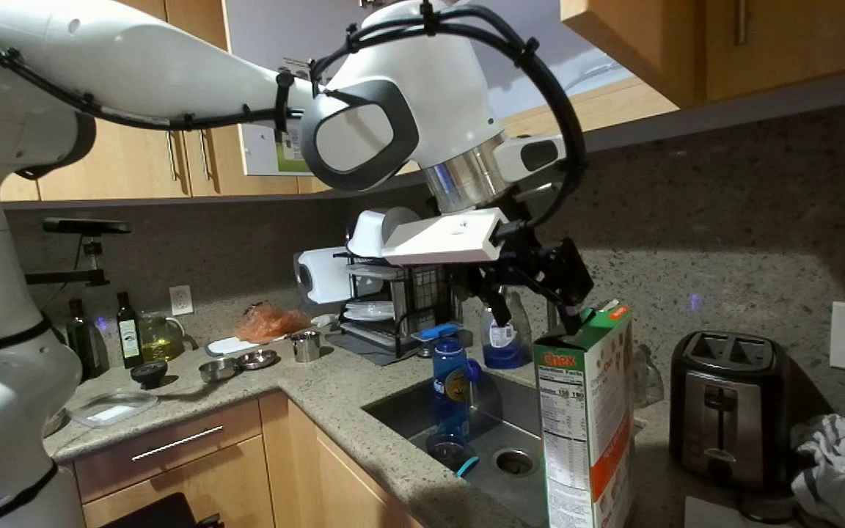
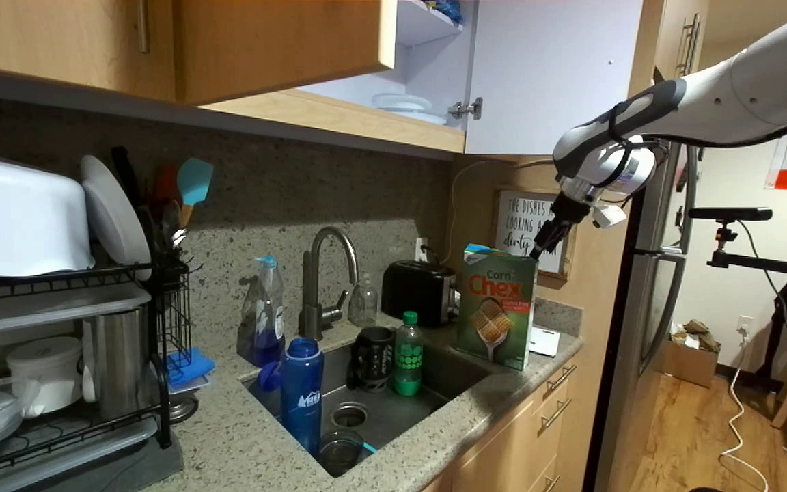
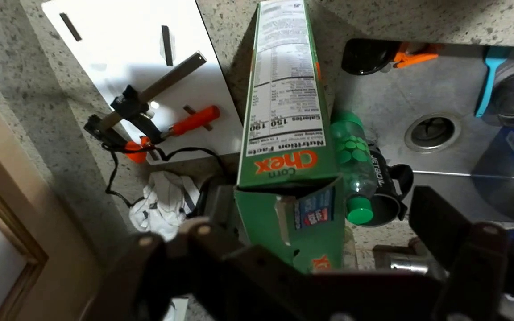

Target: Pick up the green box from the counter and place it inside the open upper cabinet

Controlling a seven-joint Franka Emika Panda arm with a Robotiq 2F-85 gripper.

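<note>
Evidently the gripper [image 1: 536, 320] holds nothing: its jaws stand spread at the top of the green box [image 2: 496, 307], and in the wrist view the fingers [image 3: 437, 218] appear on either side of it, the one toward the sink [image 3: 382, 116] farther out; whether either touches the cardboard, I cannot tell. The box stands upright on the counter [image 2: 212, 437], just beyond the end of the sink, one broad face turned toward it, while the open upper cabinet [image 2: 366, 119] hangs above the sink. The box looks like thin printed cardboard, so I would expect it to be light for its height, though how full it is cannot be seen. Its corners should be stiff; the broad faces will probably bow inward under a hard squeeze, and the smooth print may slide under a timid one. The top flap [image 3: 259, 218] leaves a dark gap at one edge, a poor place to pull. Better to pinch across the thin way, on both broad faces, a little below the flap, with the jaws brought evenly about the box so that it rises straight. The green bottle [image 2: 408, 362] in the sink reaches lower than the box's top, so a high grip should clear it.
</note>
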